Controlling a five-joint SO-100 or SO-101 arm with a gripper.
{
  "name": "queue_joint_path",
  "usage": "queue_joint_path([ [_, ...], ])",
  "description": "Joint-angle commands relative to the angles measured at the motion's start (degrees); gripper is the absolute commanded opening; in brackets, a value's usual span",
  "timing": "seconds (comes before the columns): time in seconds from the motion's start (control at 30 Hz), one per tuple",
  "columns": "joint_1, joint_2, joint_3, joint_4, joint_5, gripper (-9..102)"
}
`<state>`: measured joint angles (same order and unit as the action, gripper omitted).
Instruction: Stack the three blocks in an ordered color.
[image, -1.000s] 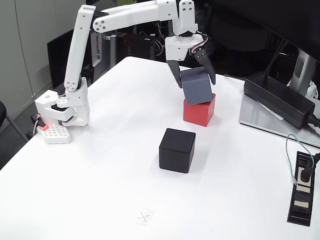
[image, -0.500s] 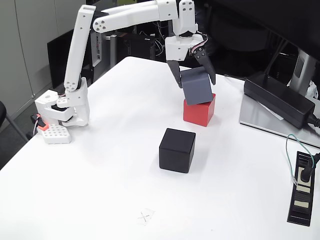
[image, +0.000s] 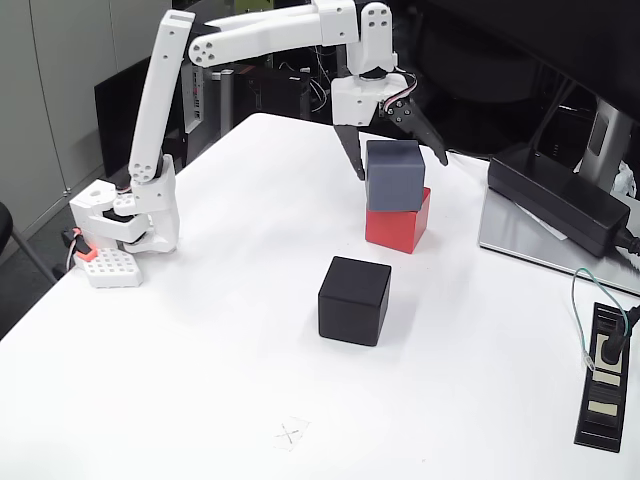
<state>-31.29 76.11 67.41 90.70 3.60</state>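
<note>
Tool (image: 398, 162) has spread apart; grey block (image: 394, 176) (earlier tilted) apparently sits flat on red block (image: 398, 225).

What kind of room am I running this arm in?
Probably an office or lab desk: a white table, a monitor stand beside a black power adapter, and cabinets behind. The gripper is open over the grey block.

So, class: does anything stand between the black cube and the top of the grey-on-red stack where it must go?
Only the open end effector, straddling the matte grey cube on the red cube. The table between the black cube and the stack is bare.
</note>
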Motion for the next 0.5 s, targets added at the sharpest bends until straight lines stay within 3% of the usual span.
queue_joint_path([
  [0.0,-0.09,1.05,-1.05,-0.26,-0.44,43],
  [0.47,2.99,17.93,2.55,0.0,-5.1,43],
])
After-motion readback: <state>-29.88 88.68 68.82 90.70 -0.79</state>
